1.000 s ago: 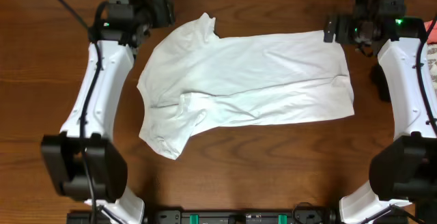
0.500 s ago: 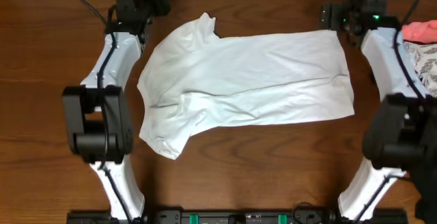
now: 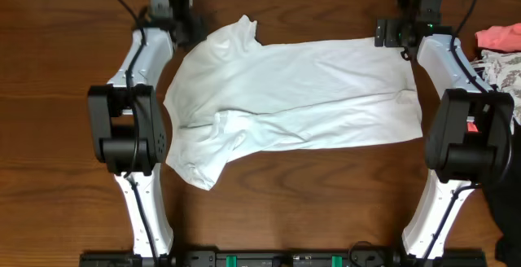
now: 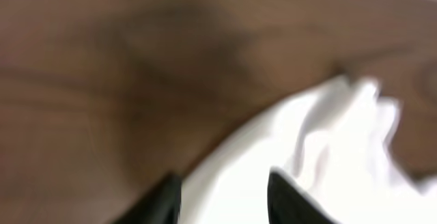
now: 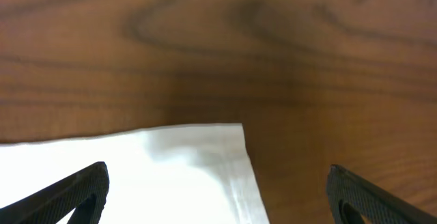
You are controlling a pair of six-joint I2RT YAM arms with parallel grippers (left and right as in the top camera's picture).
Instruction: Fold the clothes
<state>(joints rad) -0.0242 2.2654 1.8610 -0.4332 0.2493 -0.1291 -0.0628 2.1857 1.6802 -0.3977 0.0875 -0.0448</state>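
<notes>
The white T-shirt [image 3: 293, 96] lies spread on the wooden table, collar end to the left, hem to the right, one sleeve bunched at the front left. Two green labels show on my base at the near edge. My left gripper [image 3: 188, 29] is at the shirt's far left shoulder. The left wrist view is blurred; its fingers [image 4: 222, 186] are apart with white cloth [image 4: 321, 149] between them. My right gripper [image 3: 390, 32] is at the far right hem corner. In the right wrist view its fingers [image 5: 218, 183] are wide open over that corner of cloth [image 5: 171, 169].
A pink cloth [image 3: 498, 37] and a patterned cloth [image 3: 498, 65] lie at the right edge of the table. The table's far edge runs just behind both grippers. Both arms stretch along the shirt's left and right sides.
Both arms have reached forward and their grippers have come down at the shirt's far corners. The shirt has not moved.
</notes>
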